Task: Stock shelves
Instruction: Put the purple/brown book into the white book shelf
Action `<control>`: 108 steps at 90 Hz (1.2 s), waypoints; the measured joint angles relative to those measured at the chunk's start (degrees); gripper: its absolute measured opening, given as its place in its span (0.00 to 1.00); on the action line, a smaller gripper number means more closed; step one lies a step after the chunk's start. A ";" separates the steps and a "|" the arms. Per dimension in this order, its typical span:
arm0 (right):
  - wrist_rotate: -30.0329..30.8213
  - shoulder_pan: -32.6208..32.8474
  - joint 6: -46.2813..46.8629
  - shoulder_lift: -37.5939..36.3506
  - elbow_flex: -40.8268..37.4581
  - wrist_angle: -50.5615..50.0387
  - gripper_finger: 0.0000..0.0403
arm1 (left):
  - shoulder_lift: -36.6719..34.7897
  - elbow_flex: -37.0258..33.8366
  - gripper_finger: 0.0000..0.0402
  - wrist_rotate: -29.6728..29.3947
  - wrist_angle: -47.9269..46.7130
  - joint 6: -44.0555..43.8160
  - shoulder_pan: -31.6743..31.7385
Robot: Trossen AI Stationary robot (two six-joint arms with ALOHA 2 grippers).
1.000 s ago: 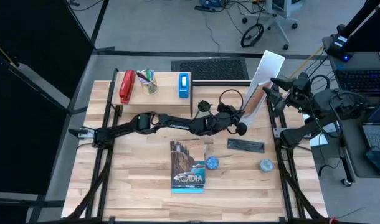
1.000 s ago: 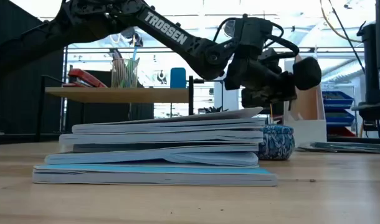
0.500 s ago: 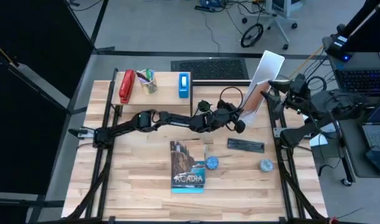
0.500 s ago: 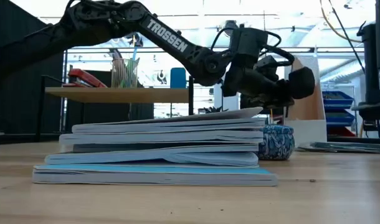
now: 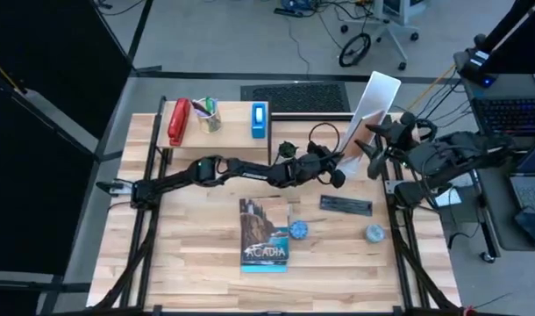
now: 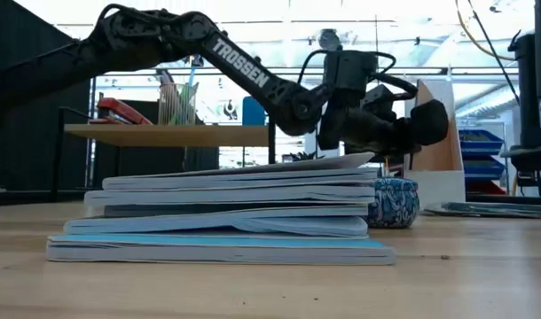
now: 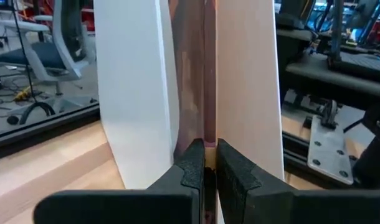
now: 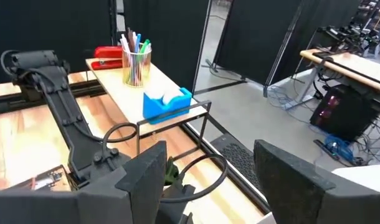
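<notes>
The white file holder [image 5: 375, 98] stands at the table's far right, next to the low wood shelf [image 5: 232, 121], which carries a red stapler [image 5: 178, 121], a pen cup [image 5: 207, 115] and a blue box [image 5: 260, 119]. My left gripper [image 5: 340, 165] reaches level up to the holder's open side, shut on a thin brownish book [image 7: 199, 74]. This book stands on edge between the holder's white wall [image 7: 137, 93] and a tan panel [image 7: 246, 81]. My right gripper [image 5: 371, 139] hovers open just right of the holder, touching nothing. My left gripper pinches the thin book's near edge [image 7: 206, 144] between its two fingers [image 7: 191, 163]. The fingers come in level from the table's left-near side. The book stands upright inside the file holder; its lower end is hidden behind the fingers.
A stack of books [image 5: 265, 232] lies at the table's middle near side, with a blue patterned roll [image 5: 299, 230] beside it. A dark flat strip [image 5: 345, 204] and a second roll [image 5: 374, 233] lie to the right. Black frame rails [image 5: 392, 189] run along the right edge.
My left gripper has drawn back and down a little, staying shut on the thin book. My right arm has edged a little closer to the holder, keeping its open gripper close beside it.
</notes>
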 joint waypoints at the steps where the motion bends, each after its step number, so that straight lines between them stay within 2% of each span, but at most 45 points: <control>1: -0.01 0.00 0.00 0.05 0.00 -0.04 0.55 | 0.00 0.00 0.02 0.00 0.01 0.00 0.00; 22: -1.03 0.00 0.02 0.59 0.00 -0.13 0.55 | 0.00 0.00 0.05 0.14 -0.05 -0.02 0.00; 48: -1.01 0.00 0.07 0.63 0.00 -0.68 0.54 | 0.33 -0.13 0.28 0.98 -2.99 0.30 -0.05; 61: -1.07 0.00 2.29 0.63 0.00 -2.78 0.55 | 0.33 -0.13 0.35 0.83 -3.26 2.49 -0.49; 76: -2.42 0.00 4.15 0.63 0.00 -4.63 0.54 | -0.35 -0.09 0.38 0.39 -2.83 9.03 -1.09; 108: -3.98 0.00 5.38 0.63 0.00 -5.01 0.55 | -5.31 -0.02 0.38 -2.63 -11.46 9.06 -1.49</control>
